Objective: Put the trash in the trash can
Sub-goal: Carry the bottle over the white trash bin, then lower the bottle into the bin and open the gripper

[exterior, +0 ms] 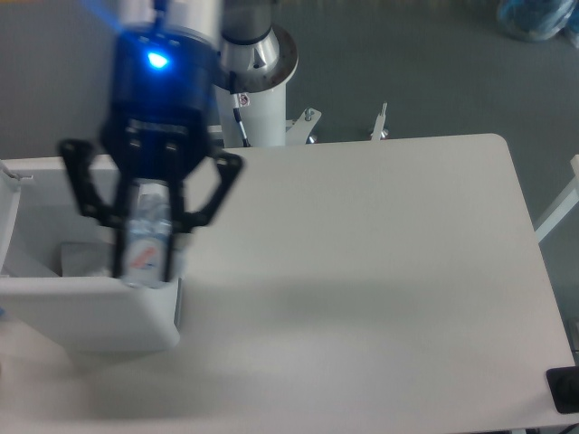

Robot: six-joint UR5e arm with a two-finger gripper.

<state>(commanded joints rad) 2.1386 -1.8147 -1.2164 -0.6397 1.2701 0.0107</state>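
From the fixed camera, the white bench takes up most of the scene, with the arm's white mounting column standing at its far edge and grey floor beyond. A dark object shows at the near right corner of the frame. The trash can stands at the left side of the bench, with a pale piece lying inside it. The arm reaches down and left from the far side, blurred, a blue light on its wrist. The end effector grips the bottle between its fingers, upright, over the trash can's right rim.
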